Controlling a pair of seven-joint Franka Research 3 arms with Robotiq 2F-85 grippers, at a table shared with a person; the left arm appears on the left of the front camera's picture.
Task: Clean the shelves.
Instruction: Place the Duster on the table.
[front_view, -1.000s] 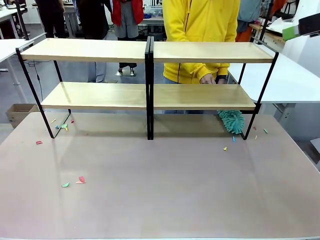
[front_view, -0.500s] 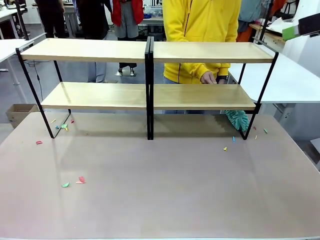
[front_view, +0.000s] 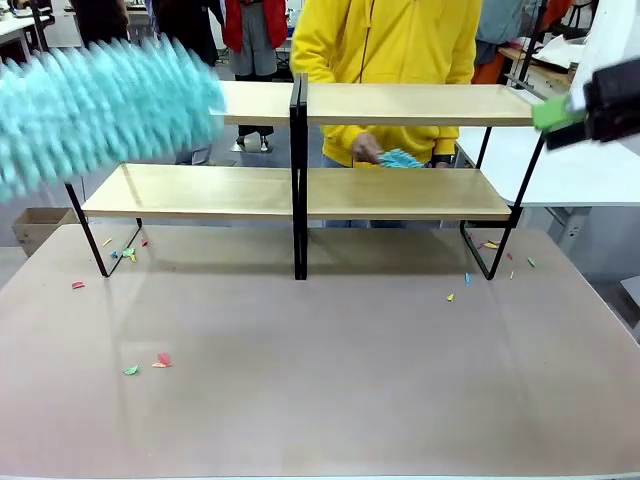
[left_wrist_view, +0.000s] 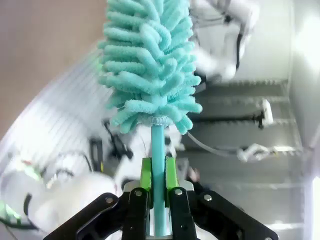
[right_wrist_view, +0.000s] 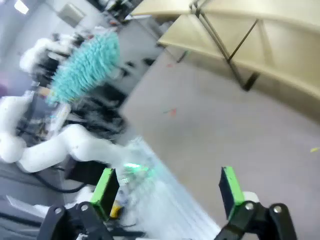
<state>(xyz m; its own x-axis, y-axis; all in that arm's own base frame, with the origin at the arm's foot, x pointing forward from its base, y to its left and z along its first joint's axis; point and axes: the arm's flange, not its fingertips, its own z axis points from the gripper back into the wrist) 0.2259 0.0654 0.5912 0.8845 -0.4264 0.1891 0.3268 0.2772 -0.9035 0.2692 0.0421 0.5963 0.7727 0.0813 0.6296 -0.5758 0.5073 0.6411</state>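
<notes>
No readable text, label, brand or number anywhere — nothing legible on any surface.

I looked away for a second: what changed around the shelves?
A teal duster held in the left tool swung in at upper left. The person's duster rose from the table to above the lower board. The right tool edged in. The shelves and scraps stayed.

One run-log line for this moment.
left gripper: shut on fluffy teal duster | right gripper: open | two-tier light-wood shelves: paper scraps on table
</notes>
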